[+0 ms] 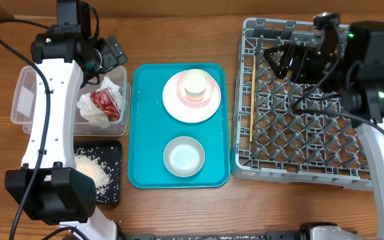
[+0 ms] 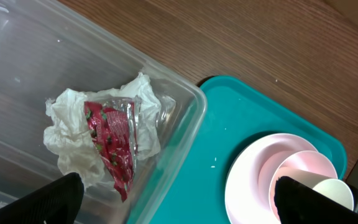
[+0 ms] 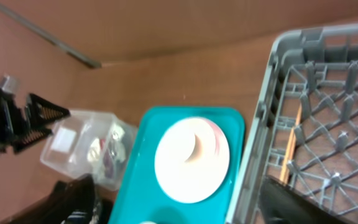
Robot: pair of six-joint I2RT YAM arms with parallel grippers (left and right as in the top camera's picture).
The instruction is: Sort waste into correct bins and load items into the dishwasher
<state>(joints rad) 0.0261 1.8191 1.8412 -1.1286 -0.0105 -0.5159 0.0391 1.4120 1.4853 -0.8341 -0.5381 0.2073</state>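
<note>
A wooden table (image 1: 179, 213) fills the overhead frame, with a black rail and the arm bases along its lower edge. At upper left the left arm folds back on itself, and the left gripper (image 1: 109, 56) hangs over the far right corner of the clear tub (image 1: 25, 100), jaws spread wide and empty. Below it in the tub lie the crumpled napkin (image 1: 89, 110) and the red wrapper (image 1: 105, 101). The black tray (image 1: 114, 183), just below the tub, holds the crumbs (image 1: 92, 170).

At upper right the right gripper (image 1: 282, 59) hovers above the grey dish rack (image 1: 299, 167), fingers apart, gripping nothing. The chopsticks (image 1: 252, 100) lie along the rack's left side.

At centre the teal tray (image 1: 145, 133) (tub and rack crowd its edges) carries the pink plate (image 1: 175, 110), a pink bowl (image 1: 195, 101) on it with the cream cup (image 1: 195, 83) inside, and a whitish bowl (image 1: 184, 157) apart, lower down.
</note>
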